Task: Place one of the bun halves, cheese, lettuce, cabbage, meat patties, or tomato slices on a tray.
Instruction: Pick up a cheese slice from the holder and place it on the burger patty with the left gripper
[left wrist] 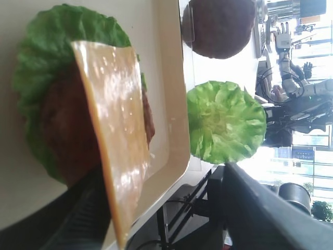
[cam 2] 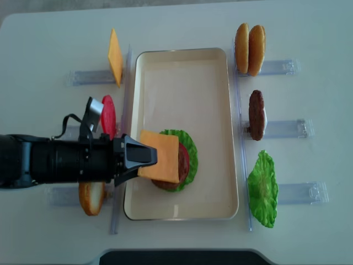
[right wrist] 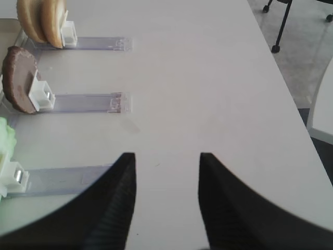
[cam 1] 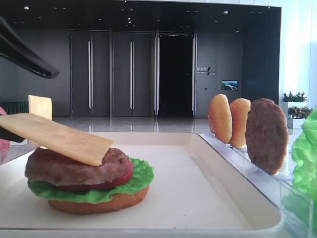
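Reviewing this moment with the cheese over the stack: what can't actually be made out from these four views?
- The tomato slice in the stack: only a red edge shows under the patty.
- The bottom bun: hidden from above by the lettuce.
- The tray: barely a corner in the right wrist view.
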